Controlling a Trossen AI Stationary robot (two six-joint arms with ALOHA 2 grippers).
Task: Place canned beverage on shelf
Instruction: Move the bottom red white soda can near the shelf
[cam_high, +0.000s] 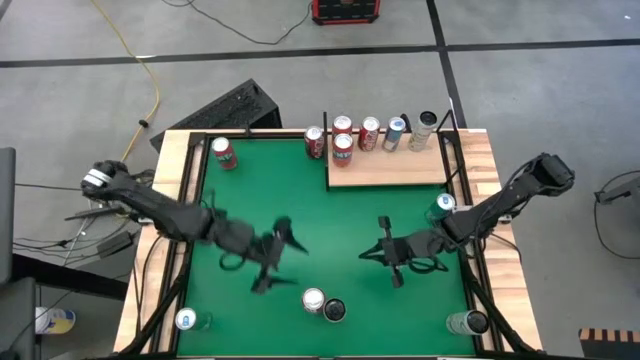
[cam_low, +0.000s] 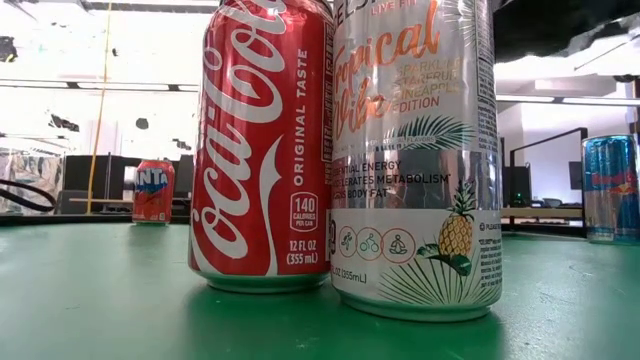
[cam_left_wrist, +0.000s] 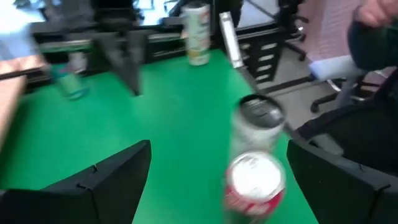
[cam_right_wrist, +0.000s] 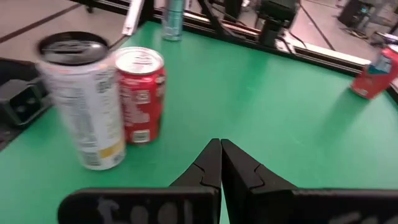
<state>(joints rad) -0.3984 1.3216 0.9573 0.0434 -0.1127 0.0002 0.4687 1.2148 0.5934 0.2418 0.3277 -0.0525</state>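
The left gripper (cam_high: 272, 254) hangs over the green surface (cam_high: 330, 215) with its fingers (cam_left_wrist: 106, 180) spread wide and nothing between them. Just ahead of it, at the surface's near edge, stand two cans touching side by side: a red Coca-Cola can (cam_high: 313, 300) and a taller silver can (cam_high: 334, 311) with a dark top. In the low view the red one (cam_low: 262, 150) reads "Coca-Cola", "ORIGINAL TASTE", "140 CALORIES PER CAN" and "12 FL OZ (355 mL)". The silver one (cam_low: 415, 160) shows "Tropical Vibe", "SPARKLING", "EDITION", a line ending "ENERGY", "ACCELERATES METABOLISM" and a pineapple picture.

The right gripper (cam_high: 392, 252) hovers across from the left one, its fingers (cam_right_wrist: 214, 165) pressed together and empty, with the same two cans near it.

Farther from both grippers, at the far side of the surface, lies the shelf (cam_high: 388, 165), a pale wood board with thin black posts. Five cans stand along its back edge: three red, one blue and silver, and one pale with a dark top. A sixth, red can (cam_high: 315, 142) stands just off its left end.

Four more cans stand apart around the surface: a red one (cam_high: 223, 152), marked with the letters "NTA" in the low view (cam_low: 153, 190), at the far left corner; a blue one (cam_high: 440, 207) close behind the right gripper; a pale one (cam_high: 186, 320) at the near left corner; and another (cam_high: 467, 322) at the near right corner.
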